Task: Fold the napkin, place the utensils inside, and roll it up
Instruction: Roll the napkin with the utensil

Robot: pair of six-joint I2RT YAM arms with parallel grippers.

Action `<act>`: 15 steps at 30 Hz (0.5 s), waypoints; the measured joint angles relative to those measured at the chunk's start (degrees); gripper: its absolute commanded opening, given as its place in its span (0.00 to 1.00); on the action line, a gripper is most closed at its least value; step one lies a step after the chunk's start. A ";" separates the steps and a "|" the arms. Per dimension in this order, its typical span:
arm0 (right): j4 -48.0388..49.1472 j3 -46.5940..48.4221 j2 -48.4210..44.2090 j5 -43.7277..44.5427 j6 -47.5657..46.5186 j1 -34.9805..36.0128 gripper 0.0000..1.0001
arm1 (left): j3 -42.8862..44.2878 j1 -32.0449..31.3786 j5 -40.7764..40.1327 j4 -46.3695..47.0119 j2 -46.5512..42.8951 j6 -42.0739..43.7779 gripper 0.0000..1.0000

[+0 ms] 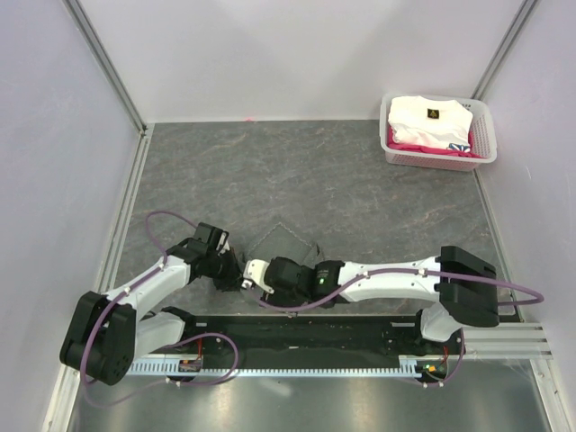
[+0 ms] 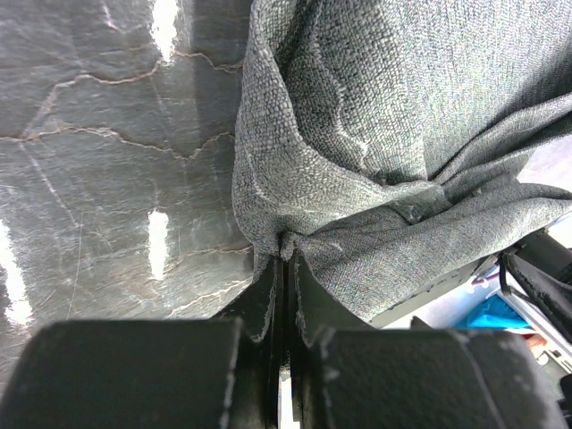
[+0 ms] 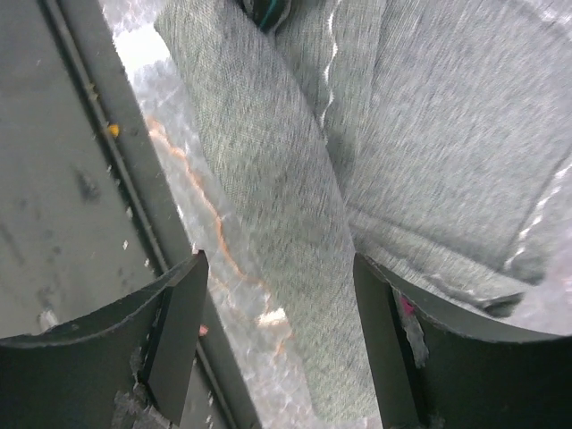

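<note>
While the left gripper (image 2: 284,273) pinches the napkin (image 2: 402,116) edge, the right gripper (image 3: 277,304) gapes

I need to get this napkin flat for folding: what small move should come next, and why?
Probably lift the open right hand clear and grip a free corner: a bunched fold of the napkin runs ungripped between its jaws, while the left hand pinches one edge shut.

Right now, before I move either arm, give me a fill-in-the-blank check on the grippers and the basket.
The left gripper is ___ on the napkin.
The right gripper stands ___ astride a napkin fold.
The basket sits at the table's far ___ corner.
Missing words: shut; open; right.
</note>
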 measured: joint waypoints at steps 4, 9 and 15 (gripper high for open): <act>2.73 -0.02 1.97 5.22 -1.42 2.49 0.75 | 0.17 0.00 -0.09 -0.33 0.09 0.00 0.02; 3.87 0.04 5.77 7.15 -2.62 3.72 0.74 | 0.48 0.00 -0.15 -0.59 0.44 0.00 0.02; 4.17 0.15 7.80 9.16 -2.69 3.78 0.66 | 0.96 0.00 -0.24 -1.03 0.76 0.02 0.02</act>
